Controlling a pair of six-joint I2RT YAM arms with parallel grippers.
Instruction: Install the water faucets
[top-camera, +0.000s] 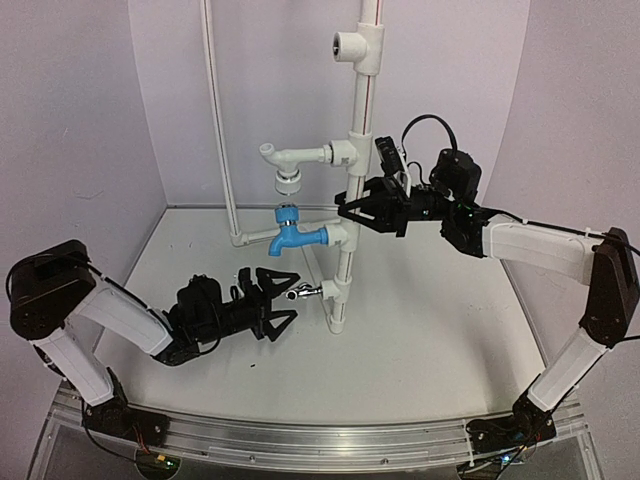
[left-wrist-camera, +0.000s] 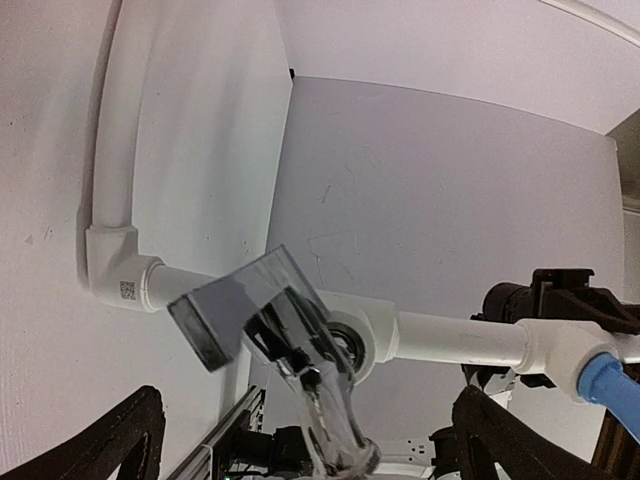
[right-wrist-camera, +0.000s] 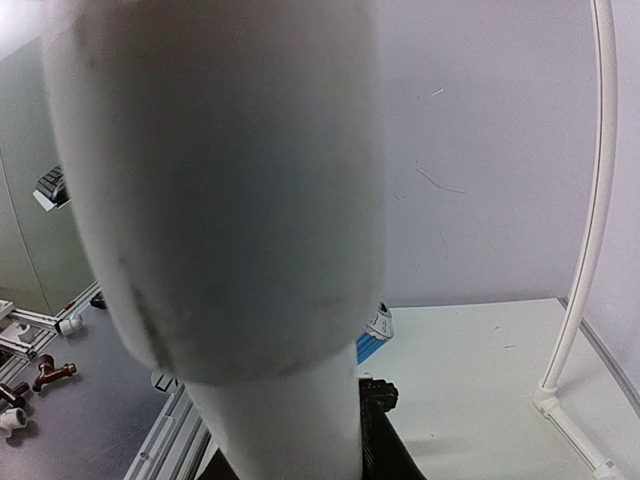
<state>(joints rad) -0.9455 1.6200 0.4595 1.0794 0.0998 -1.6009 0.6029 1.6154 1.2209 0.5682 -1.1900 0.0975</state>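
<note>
The small silver faucet (top-camera: 301, 293) I'm working on is shiny metal with a short, flat lever handle. It lies level, sticking out from the left side of the upright white pipe (top-camera: 348, 255). Its end meets the opening of that pipe's lowest fitting; how deep, I can't tell.

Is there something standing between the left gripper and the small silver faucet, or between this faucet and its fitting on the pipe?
Nothing visible does. The silver faucet sits at the tips of the open fingers of the left gripper, apart from both, and its end is at the mouth of the lowest tee fitting.
</note>
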